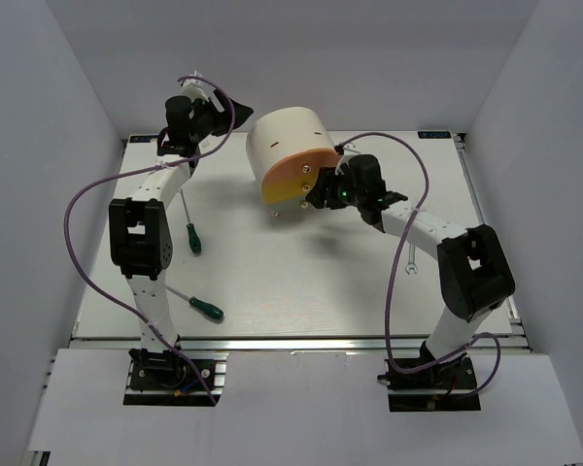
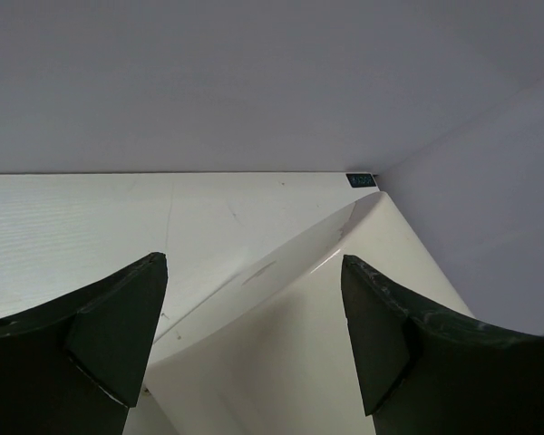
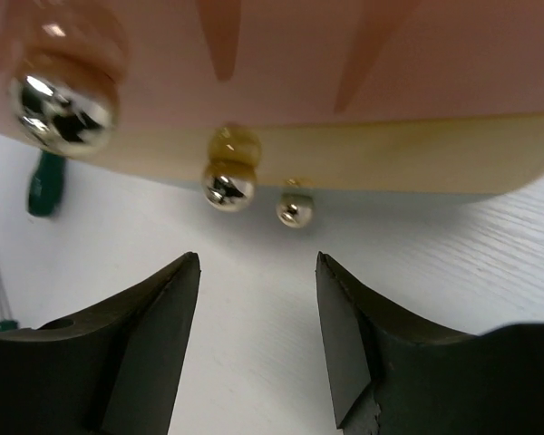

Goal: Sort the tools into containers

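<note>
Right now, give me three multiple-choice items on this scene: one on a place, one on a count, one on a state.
1. Where does the silver spanner lie?
A. On the table, beside the right arm
B. At the far left corner
C. Hanging off the near edge

2. How many brass knobs show in the right wrist view?
A. One
B. Three
C. Five

3. How is the right gripper?
A. Shut, empty
B. Shut on something
C. Open, empty

Answers: 1 A, it lies flat by that arm's forearm. 2 B, three shiny round knobs are seen. 3 C, its jaws stand apart with bare table between them.
</note>
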You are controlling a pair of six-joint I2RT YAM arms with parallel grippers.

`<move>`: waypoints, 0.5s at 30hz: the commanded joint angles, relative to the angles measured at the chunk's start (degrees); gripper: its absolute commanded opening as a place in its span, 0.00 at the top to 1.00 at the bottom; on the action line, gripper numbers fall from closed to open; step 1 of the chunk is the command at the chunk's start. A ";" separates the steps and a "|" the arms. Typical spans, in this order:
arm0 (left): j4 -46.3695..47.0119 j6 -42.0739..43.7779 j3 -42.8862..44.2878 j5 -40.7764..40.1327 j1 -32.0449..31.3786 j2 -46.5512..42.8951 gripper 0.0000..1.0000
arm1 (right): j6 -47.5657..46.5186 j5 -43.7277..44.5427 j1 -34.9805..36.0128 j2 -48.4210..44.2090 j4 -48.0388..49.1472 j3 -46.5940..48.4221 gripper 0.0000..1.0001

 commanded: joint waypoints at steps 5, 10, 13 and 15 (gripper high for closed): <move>1.92 -0.02 -0.93 1.31 0.38 -4.63 0.13 | 9.18 0.71 2.03 4.24 6.86 5.98 0.41; 2.10 0.07 -1.81 2.46 0.38 -4.46 0.13 | 11.38 3.77 2.38 6.61 7.13 7.48 0.43; 2.54 -0.28 -2.34 3.34 0.29 -4.11 0.13 | 11.65 5.36 2.47 7.32 8.09 7.48 0.49; 3.06 -0.46 -2.60 4.21 0.20 -3.93 0.13 | 11.12 6.50 2.38 7.15 9.49 7.39 0.51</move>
